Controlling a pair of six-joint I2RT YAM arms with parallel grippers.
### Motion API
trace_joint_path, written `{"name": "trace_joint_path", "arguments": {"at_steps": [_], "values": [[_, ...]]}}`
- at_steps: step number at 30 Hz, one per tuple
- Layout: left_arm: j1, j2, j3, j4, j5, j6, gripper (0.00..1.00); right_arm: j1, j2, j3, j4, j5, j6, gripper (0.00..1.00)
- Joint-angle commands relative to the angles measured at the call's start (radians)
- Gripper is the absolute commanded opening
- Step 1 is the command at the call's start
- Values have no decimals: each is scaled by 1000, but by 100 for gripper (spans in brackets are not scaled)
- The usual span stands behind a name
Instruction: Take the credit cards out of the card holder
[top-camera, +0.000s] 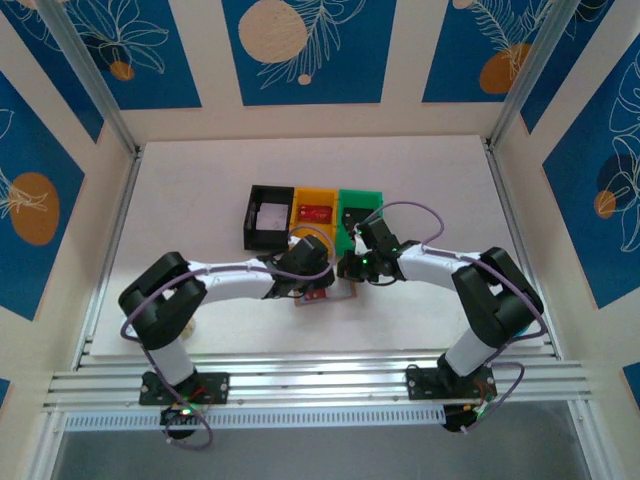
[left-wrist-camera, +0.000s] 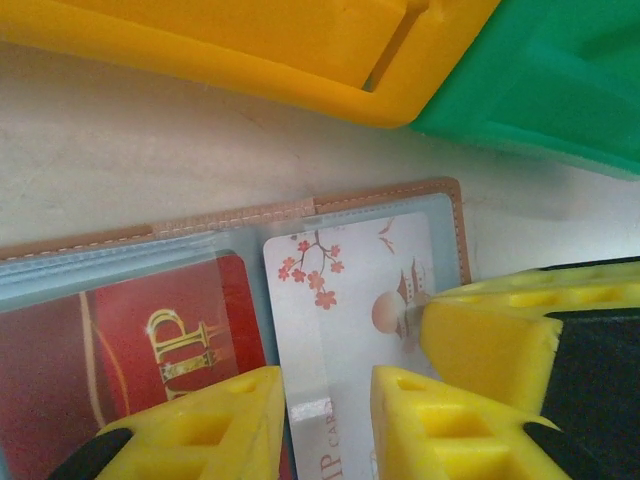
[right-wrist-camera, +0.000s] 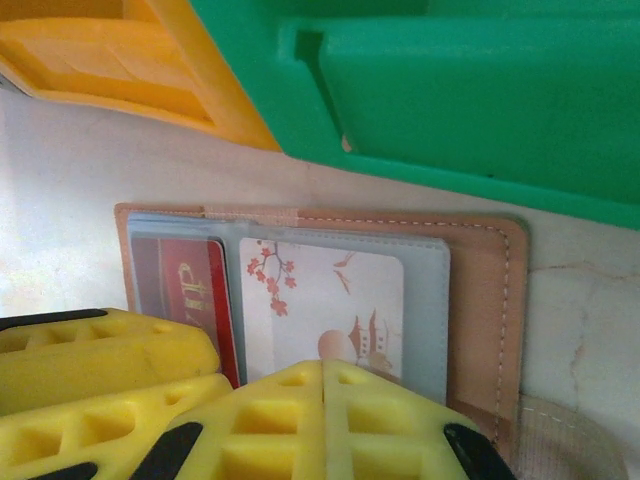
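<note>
Just in front of the yellow bin (top-camera: 315, 212) and the green bin (top-camera: 360, 213), the tan card holder (right-wrist-camera: 485, 300) lay spread open and flat on the white table (top-camera: 200, 180), its clear pockets facing up. A red card with gold lettering (left-wrist-camera: 170, 330) sat in one pocket. A white card printed with blossoms and a pagoda (right-wrist-camera: 330, 290) sat in the pocket beside it. Both were inside their sleeves.

The left gripper (left-wrist-camera: 325, 395) hung low over the holder with its yellow fingers parted, the gap between them above the white card's left edge. Whether the tips touched the plastic could not be made out from so close. The right gripper (right-wrist-camera: 322, 375) sat opposite, fingers nearly closed, most likely on something thin, its tip at the white card near the pagoda.

Seen from above, the two arms met nose to nose at the table's near middle. A black bin (top-camera: 268, 215) stood to the left of the yellow one.
</note>
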Motion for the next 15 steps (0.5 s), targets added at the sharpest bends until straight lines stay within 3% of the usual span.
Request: {"name": "trace_joint_path", "arguments": {"at_steps": [1, 15], "values": [[-11, 23, 34, 3, 8, 4, 29, -5, 13, 32, -28, -28, 6, 0], [-11, 42, 27, -13, -15, 20, 27, -5, 14, 35, -34, -22, 6, 0]]}}
